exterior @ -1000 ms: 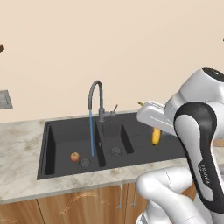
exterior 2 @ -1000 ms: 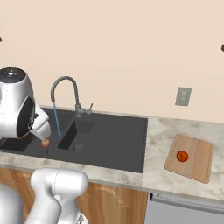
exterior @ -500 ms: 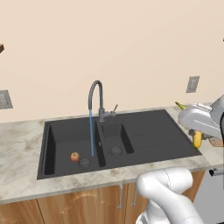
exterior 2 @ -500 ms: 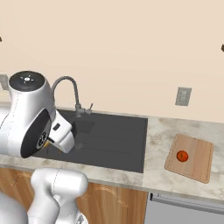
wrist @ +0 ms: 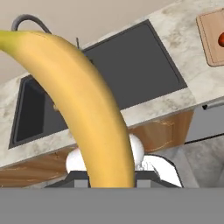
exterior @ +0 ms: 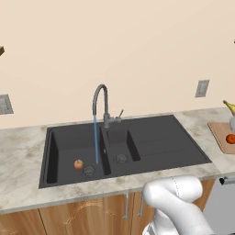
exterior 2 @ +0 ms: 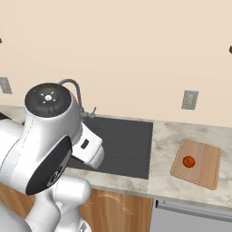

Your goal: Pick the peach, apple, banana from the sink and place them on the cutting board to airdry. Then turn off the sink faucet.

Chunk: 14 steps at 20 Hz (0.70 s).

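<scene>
Carrying the banana [wrist: 89,113] pinched in my gripper [wrist: 113,175], held high and clear of the counter near the cutting board [exterior 2: 197,163]. One round fruit [exterior 2: 188,161] already sits there; another [exterior: 78,164] waits in the sink [exterior: 151,142].

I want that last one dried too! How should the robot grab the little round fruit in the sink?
Across its round middle, from straight above. The round fruit sits low on the large basin floor, walls around it, the water stream beside it.

Yellow banana [wrist: 87,109], black sink [exterior: 151,142]
</scene>
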Available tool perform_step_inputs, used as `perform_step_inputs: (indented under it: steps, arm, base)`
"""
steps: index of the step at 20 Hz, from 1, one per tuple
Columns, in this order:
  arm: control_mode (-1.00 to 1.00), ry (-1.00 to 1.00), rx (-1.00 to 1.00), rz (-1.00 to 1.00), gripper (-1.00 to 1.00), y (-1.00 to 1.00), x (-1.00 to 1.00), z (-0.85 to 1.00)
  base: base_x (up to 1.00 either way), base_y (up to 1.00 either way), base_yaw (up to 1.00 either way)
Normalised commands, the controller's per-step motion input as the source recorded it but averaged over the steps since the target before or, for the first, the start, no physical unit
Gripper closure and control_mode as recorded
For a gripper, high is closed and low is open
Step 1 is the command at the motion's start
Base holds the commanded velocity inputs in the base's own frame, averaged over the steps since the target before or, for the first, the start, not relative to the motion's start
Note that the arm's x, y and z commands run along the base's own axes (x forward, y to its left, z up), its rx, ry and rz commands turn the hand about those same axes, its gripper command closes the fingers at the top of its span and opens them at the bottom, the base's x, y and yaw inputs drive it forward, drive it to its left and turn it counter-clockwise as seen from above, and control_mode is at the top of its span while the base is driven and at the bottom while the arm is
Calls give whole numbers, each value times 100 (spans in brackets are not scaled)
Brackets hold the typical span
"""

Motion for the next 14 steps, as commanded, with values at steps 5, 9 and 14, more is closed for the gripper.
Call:
perform_step_inputs:
  steps: [5,9,14]
  arm:
    - [-100,-11,-1,0,100,-60,-7,7]
    - [-100,1,-1,0,100,-59,3,2]
    - [-100,7,-1,-1,100,-41,37,0]
  base:
    - [0,0,0]
    - [0,0,0]
    - [0,0,0]
